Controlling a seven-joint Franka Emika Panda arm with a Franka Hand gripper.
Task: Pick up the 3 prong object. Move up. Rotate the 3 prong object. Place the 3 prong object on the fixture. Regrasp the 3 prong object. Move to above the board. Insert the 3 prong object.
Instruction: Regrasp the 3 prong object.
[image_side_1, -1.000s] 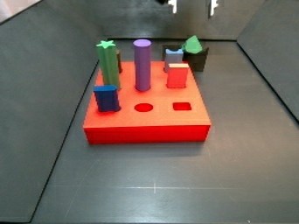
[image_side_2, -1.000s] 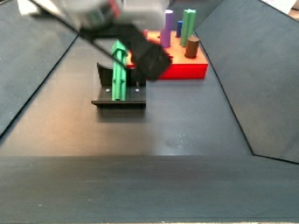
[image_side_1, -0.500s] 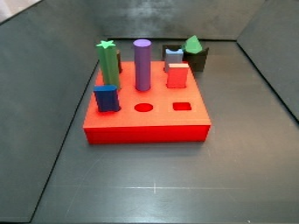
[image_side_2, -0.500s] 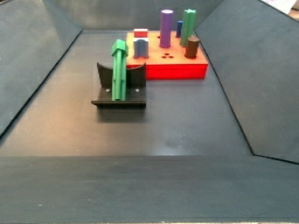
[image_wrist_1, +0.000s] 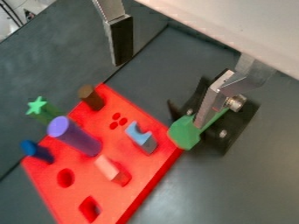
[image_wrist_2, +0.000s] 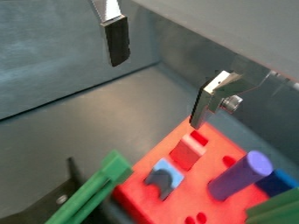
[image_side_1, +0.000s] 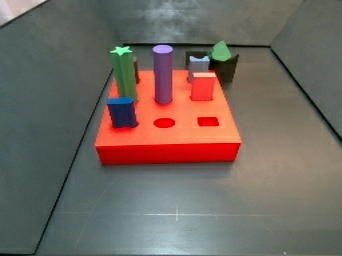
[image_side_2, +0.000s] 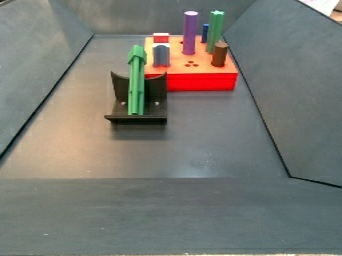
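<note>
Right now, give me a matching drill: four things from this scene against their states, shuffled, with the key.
Things:
1. 3 prong object
2. purple peg
3. round hole
4. gripper

States:
A. empty, in the board
B. standing in the board
C. propped on the fixture
D. fingers apart, holding nothing, above board and fixture, out of both side views

Pairs: 1-C, 2-B, 3-A, 4-D
</note>
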